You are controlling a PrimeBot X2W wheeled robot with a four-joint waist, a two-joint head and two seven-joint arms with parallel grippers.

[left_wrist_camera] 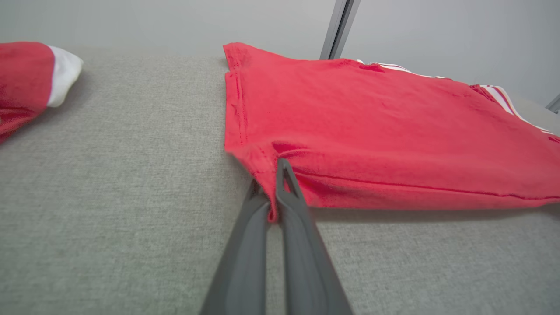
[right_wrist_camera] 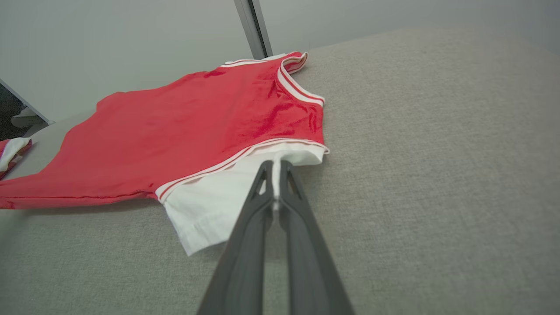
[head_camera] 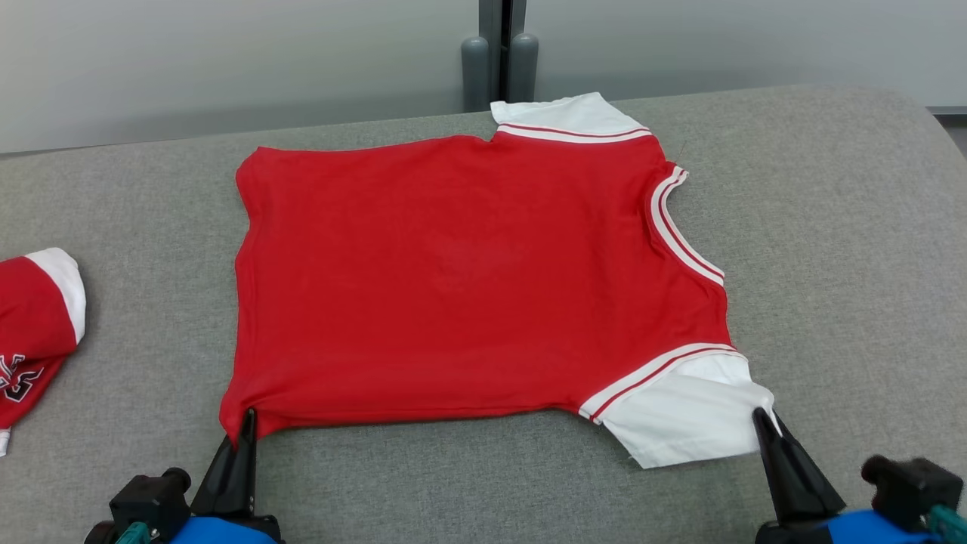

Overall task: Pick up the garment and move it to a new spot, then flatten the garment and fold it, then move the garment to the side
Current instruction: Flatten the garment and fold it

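At the near edge, the left gripper (head_camera: pixel 248 423) is closed on the near-left corner of the garment (head_camera: pixel 468 279), with red cloth pinched between its two dark fingers. The right gripper (head_camera: pixel 761 419) is closed too, on the edge of the near white sleeve (head_camera: pixel 680 415). Each arm has the corner on its own side, and neither has to reach across.

From both grippers the garment spreads away toward the far side. It lies flat on the grey woven tabletop (head_camera: pixel 831 264), about in the middle, with the hem at the left and the neck at the right. The held edge is therefore one long side of the shirt, running left to right. I judge that the next move turns on this: if both grippers lift and carry this edge straight away, it can land on the far edge and halve the shirt along its length. The two arms must travel evenly, or the fold will be slanted.

The cloth looks like thin, soft knit — mostly smooth, with small puckers at the near-left corner. A striped red-and-white neck band (head_camera: pixel 680 227) curves at the right. The far white sleeve (head_camera: pixel 566 117) lies at the back edge. At the far left sits another red garment (head_camera: pixel 34 325), well apart. Behind the tabletop is a pale wall (head_camera: pixel 227 60) with two grey posts (head_camera: pixel 498 68).
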